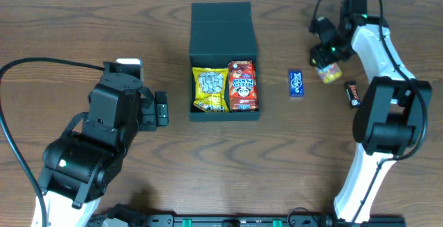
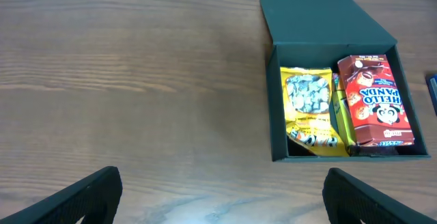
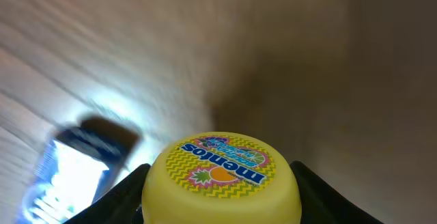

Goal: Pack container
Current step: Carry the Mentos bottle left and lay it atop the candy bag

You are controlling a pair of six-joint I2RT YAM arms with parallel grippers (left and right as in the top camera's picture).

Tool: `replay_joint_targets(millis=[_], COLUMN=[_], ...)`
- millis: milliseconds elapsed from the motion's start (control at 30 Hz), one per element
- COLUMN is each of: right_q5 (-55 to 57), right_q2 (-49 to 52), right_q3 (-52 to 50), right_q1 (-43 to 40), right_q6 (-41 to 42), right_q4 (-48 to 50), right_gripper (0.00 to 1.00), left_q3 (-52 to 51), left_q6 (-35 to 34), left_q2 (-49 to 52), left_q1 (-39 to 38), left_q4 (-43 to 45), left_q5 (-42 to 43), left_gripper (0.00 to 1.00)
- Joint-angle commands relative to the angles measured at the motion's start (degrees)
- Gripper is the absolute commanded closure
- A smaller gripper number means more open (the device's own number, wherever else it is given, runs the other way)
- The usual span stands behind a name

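Note:
The matte dark green container (image 1: pixel 224 26) lies open at the table's middle, flap lid toward the far side. It holds a yellow snack bag (image 1: pixel 210 88) and a red Hello Panda carton (image 1: pixel 242 85); all three show in the left wrist view: container (image 2: pixel 321 19), bag (image 2: pixel 311 111), carton (image 2: pixel 375 101). My right gripper (image 1: pixel 328 69) is shut on a yellow Mentos tub (image 3: pixel 222 179), held at the right of the container above the table. My left gripper (image 1: pixel 160 109) is open and empty, left of the container; its fingers (image 2: pixel 222 197) frame bare wood.
A blue snack pack (image 1: pixel 296 83) lies right of the container and shows blurred in the right wrist view (image 3: pixel 68 169). A small dark bar with orange print (image 1: pixel 353 93) lies further right. The right arm's white base stands at the front right.

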Motion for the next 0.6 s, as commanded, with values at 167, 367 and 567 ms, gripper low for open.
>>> replay_joint_targets(millis=[167, 367, 567], right_q5=[-0.94, -1.57, -1.6], right_q2=[-5.33, -5.75, -5.77], right_q3=[7.54, 10.4, 10.51], right_q1=[7.91, 15.56, 23.78], right_q6=[1.18, 0.96, 0.42], right_q4=[0.04, 0.68, 3.67], right_gripper=[0.99, 0.99, 0.99], left_q3=[1.14, 1.14, 1.14], left_q6=[0.63, 0.63, 0.63], left_q2=[0.0, 0.0, 0.0], left_q1=[0.13, 0.13, 0.13], left_q4=[-0.17, -0.17, -0.17], left_q5=[-0.81, -0.81, -0.81], left_gripper=[0.05, 0.05, 0.05])
